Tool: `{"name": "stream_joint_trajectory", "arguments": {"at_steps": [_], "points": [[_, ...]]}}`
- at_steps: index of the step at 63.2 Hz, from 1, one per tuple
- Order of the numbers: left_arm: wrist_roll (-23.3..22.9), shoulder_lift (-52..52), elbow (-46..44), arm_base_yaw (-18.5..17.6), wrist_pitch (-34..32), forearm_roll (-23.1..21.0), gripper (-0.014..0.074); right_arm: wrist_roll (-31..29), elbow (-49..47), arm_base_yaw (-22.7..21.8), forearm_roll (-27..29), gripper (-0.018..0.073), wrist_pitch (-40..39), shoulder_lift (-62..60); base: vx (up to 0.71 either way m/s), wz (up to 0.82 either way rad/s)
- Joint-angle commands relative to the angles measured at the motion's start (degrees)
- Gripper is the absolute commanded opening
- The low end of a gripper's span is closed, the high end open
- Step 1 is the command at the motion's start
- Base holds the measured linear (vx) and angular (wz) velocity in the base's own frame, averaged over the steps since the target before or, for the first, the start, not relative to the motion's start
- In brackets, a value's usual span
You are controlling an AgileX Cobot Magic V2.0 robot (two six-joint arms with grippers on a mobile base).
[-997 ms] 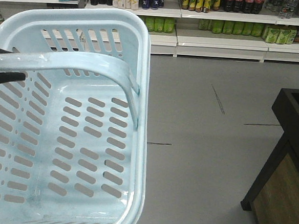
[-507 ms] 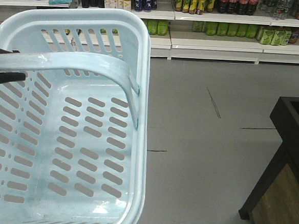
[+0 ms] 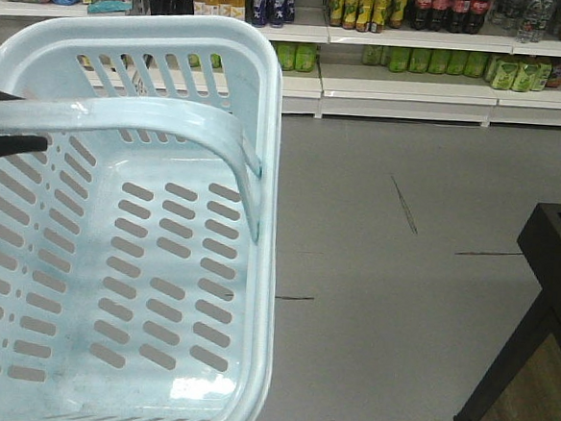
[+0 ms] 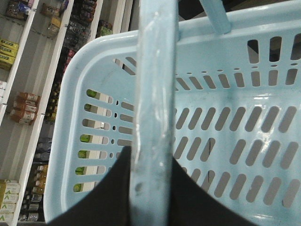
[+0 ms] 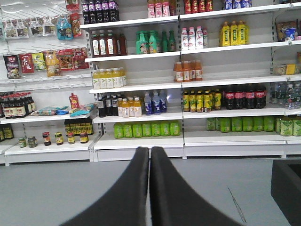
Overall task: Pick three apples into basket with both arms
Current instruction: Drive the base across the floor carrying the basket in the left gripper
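The pale blue basket [image 3: 265, 219] hangs in the air at the left of the front view, and nothing lies in it. Its swing handle [image 3: 132, 123] stands up, and my left gripper [image 3: 22, 120] is shut on it from the left edge. In the left wrist view the black fingers [image 4: 113, 188] of the left gripper [image 4: 150, 155] press both sides of the handle [image 4: 155, 84] above the slotted basket [image 4: 225, 94]. My right gripper [image 5: 149, 150] is shut on nothing and points at the store shelves. The apples are out of view.
White shelves of bottled drinks [image 3: 417, 47] line the far wall across a grey floor [image 3: 382, 275]. A dark cabinet with a wooden side [image 3: 541, 335] stands at the right edge. The right wrist view shows the shelves [image 5: 141, 141] and a black corner [image 5: 287, 188].
The basket and left gripper hold their place in the front view. The dark cabinet has slid down and to the right, and the shelves have shifted slightly.
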Motion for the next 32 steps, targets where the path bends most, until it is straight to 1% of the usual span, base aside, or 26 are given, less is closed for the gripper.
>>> {"name": "stream_joint_trajectory", "arguments": {"at_steps": [1, 32], "points": [[-0.6, -0.5, -1.9, -0.1, -5.7, -0.2, -0.0006, 0.0, 0.8, 0.0, -0.2, -0.0009, -4.3, -0.6, 0.11, 0.01], [-0.6, -0.4, -1.9, -0.1, -5.8, -0.2, -0.0008, 0.0, 0.8, 0.0, -0.2, -0.0009, -4.3, -0.6, 0.08, 0.00]]}}
